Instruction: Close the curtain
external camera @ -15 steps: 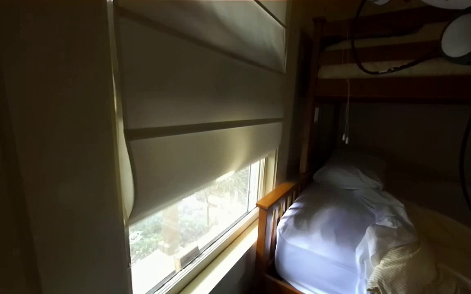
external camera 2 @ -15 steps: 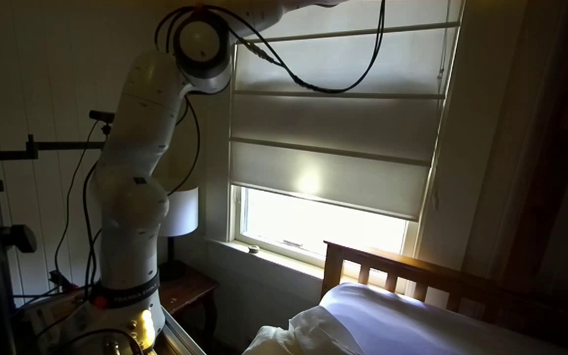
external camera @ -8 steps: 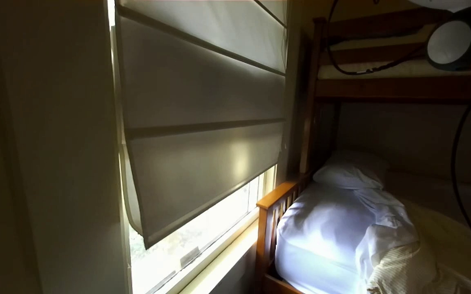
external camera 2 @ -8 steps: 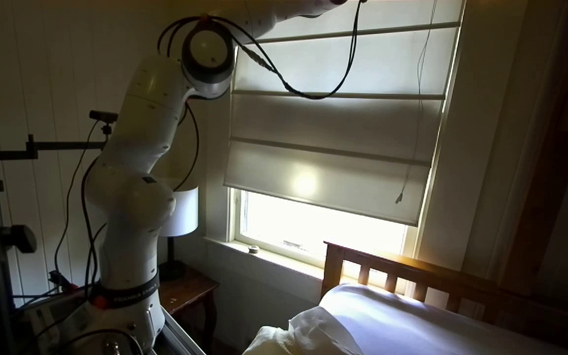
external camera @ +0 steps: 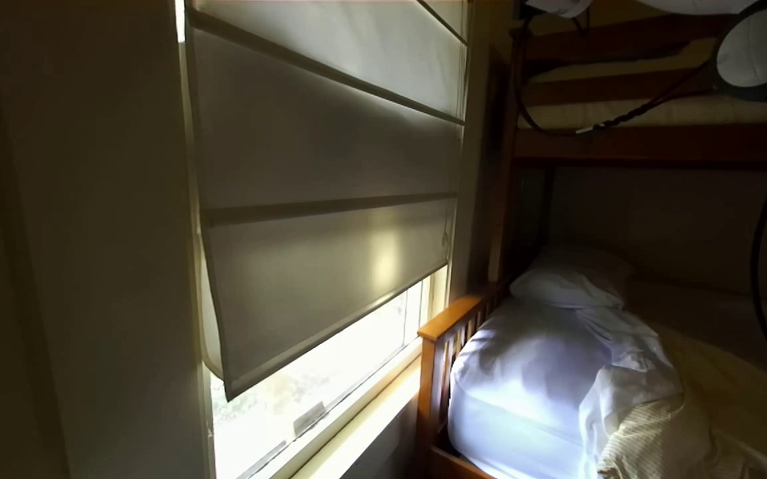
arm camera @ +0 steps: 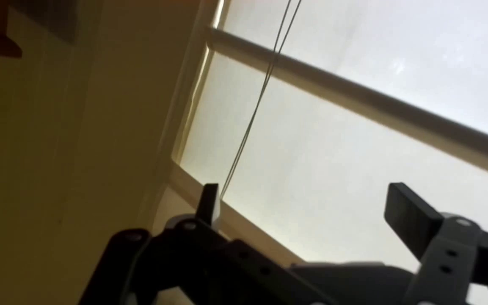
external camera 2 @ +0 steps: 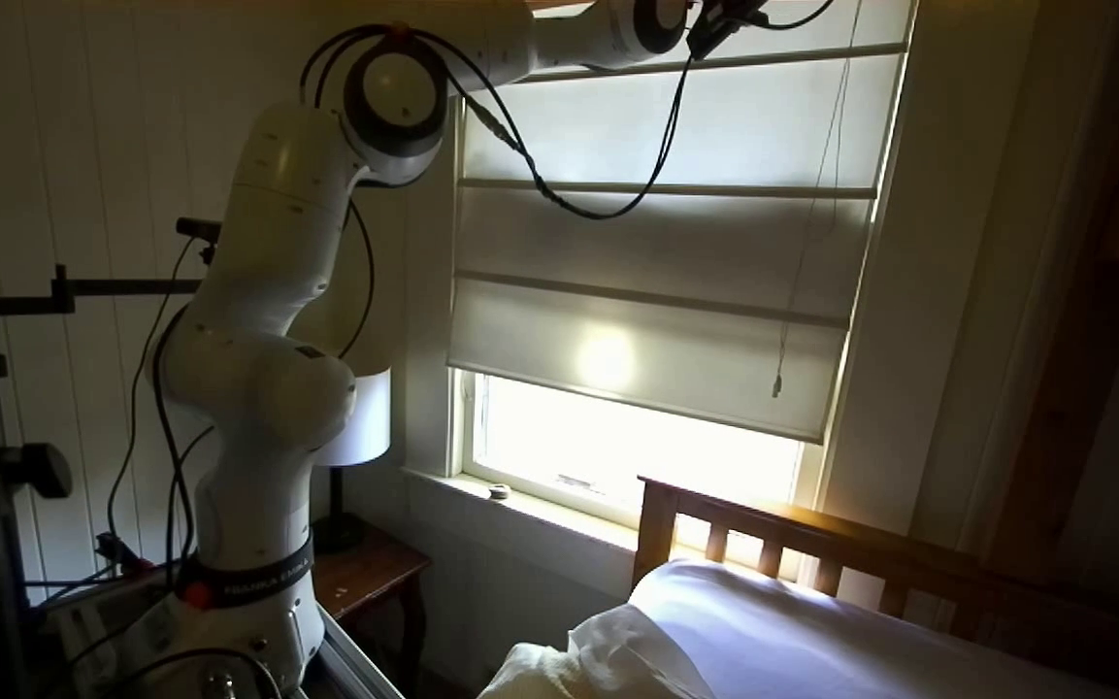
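Two thin cords [arm camera: 264, 84], left in the wrist view, could snag the wide-spread, empty end effector [arm camera: 303, 194] if it swings leftward; the curtain [external camera 2: 656, 243] covers most of the window [external camera 2: 637, 432].

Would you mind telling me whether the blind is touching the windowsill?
Apart: in both exterior views, bright window glass shows between the blind and the windowsill.

The gripper [arm camera: 307, 206] juts up from the bottom of the frame, its fingers wide apart, with the pale curtain [arm camera: 332, 152] bright behind them. A straight batten [arm camera: 366, 101] slants down across it to the right edge. Two thin cords [arm camera: 255, 112] run from the top down to the lower-left finger; whether they touch it, I can't tell. Dim wall [arm camera: 70, 169] fills the left.
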{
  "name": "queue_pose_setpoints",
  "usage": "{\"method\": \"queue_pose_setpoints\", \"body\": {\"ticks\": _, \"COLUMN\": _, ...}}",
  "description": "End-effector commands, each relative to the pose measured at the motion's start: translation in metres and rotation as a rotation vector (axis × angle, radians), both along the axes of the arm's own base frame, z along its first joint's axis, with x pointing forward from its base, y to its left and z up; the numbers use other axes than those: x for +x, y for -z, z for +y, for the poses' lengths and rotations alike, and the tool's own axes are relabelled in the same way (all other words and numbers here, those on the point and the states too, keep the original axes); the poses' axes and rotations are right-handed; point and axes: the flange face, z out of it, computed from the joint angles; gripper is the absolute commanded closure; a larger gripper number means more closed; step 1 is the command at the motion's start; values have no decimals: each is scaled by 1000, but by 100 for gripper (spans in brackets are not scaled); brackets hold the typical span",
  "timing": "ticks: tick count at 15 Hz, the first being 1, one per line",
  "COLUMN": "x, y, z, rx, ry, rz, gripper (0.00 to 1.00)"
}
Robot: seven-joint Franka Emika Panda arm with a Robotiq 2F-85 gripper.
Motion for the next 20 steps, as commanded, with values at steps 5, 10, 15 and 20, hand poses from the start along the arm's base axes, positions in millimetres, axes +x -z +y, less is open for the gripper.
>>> {"method": "queue_pose_setpoints", "body": {"ticks": 5, "x": -32, "y": 82, "z": -64, "rx": 55, "ry": 106, "rz": 284, "gripper": 0}}
{"method": "queue_pose_setpoints", "body": {"ticks": 10, "x": -28, "y": 88, "z": -73, "rx": 21, "ry": 150, "rz": 294, "gripper": 0}}
{"method": "queue_pose_setpoints", "body": {"ticks": 15, "x": -35, "y": 102, "z": -97, "rx": 173, "ry": 126, "rz": 411, "gripper": 0}}
{"method": "queue_pose_setpoints", "body": {"ticks": 20, "x": -50, "y": 117, "z": -145, "rx": 303, "ry": -2, "rz": 520, "gripper": 0}}
